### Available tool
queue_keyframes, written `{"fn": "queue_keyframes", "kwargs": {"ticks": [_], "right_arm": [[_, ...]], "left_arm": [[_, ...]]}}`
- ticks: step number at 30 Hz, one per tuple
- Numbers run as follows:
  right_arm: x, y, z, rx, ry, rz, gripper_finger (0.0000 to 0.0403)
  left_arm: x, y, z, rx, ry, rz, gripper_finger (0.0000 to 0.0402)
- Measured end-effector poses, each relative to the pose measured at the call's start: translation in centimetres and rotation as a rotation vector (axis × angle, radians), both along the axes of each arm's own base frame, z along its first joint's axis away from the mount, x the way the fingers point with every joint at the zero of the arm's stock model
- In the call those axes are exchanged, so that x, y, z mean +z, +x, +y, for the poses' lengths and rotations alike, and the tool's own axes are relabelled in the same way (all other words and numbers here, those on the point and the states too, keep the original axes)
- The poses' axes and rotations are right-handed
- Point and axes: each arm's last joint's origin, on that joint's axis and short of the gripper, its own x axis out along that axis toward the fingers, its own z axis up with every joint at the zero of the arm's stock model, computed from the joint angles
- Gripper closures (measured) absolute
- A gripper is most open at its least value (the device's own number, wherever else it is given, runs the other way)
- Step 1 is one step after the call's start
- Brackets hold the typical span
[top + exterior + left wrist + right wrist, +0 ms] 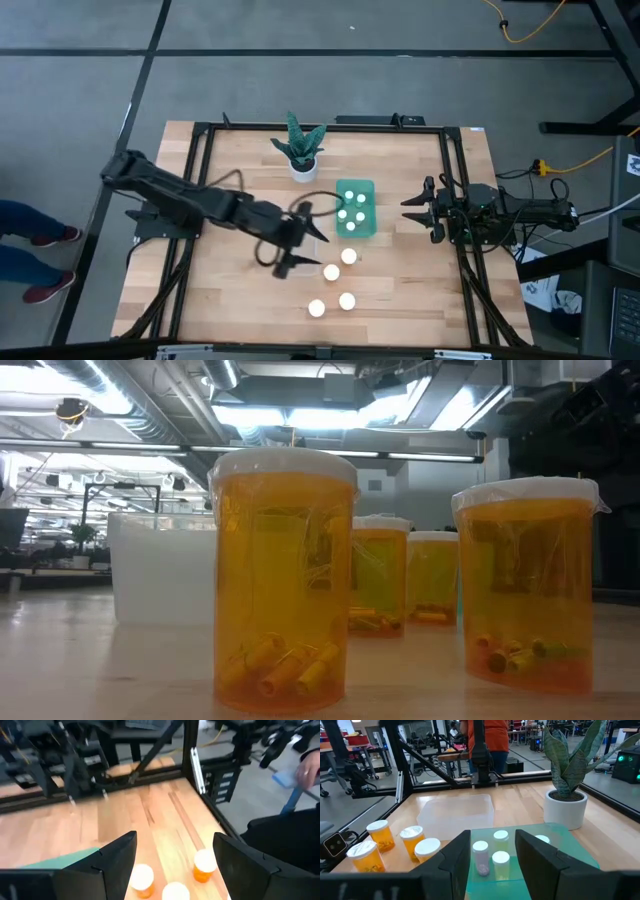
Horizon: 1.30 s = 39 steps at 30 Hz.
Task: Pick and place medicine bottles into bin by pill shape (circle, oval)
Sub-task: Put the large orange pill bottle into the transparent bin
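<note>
Several orange medicine bottles with white caps (pixel 331 272) stand upright on the wooden table near its front edge; the low view shows them close up (pixel 283 580). More bottles (pixel 358 198) stand in a green bin (pixel 368 228). My left gripper (pixel 305 252) hovers open just left of the loose bottles, which appear between and beyond its fingers in its wrist view (pixel 204 865). My right gripper (pixel 410 212) waits open at the table's right side, pointing at the green bin (pixel 570 855).
A clear plastic bin (pixel 457 810) stands on the table just left of the green one. A potted plant (pixel 303 165) is at the back centre. Black frame rails (pixel 195 190) run along the table's sides. A person stands at the far left (pixel 40 240).
</note>
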Motion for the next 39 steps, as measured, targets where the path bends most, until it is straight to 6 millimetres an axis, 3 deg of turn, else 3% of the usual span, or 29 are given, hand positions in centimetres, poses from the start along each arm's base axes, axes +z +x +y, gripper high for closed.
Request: {"fn": "queue_keyframes", "kwargs": {"ticks": [6,10,13,20,25,33,39], "right_arm": [[0.0,0.0,0.0,0.0,0.0,0.0,0.0247],[0.0,0.0,0.0,0.0,0.0,0.0,0.0247],[0.0,0.0,0.0,0.0,0.0,0.0,0.0247],[0.0,0.0,0.0,0.0,0.0,0.0,0.0247],[0.0,0.0,0.0,0.0,0.0,0.0,0.0247],[0.0,0.0,0.0,0.0,0.0,0.0,0.0247],[0.0,0.0,0.0,-0.001,0.0,0.0,0.0247]], "left_arm": [[-2.4,2.4,-1.5,-0.017,0.028,0.086,0.0147],[-4.3,2.8,-4.0,-0.039,0.204,0.138,0.0147],[-4.4,2.9,-6.2,-0.005,0.265,0.151,0.0147],[-3.9,2.7,-11.5,0.021,0.179,0.153,0.0147],[-5.7,1.4,-14.5,0.004,0.131,0.256,0.0147],[-9.4,0.6,-16.4,0.02,0.102,0.427,0.0147],[-11.4,2.2,-15.2,0.05,0.137,0.472,0.0147]]}}
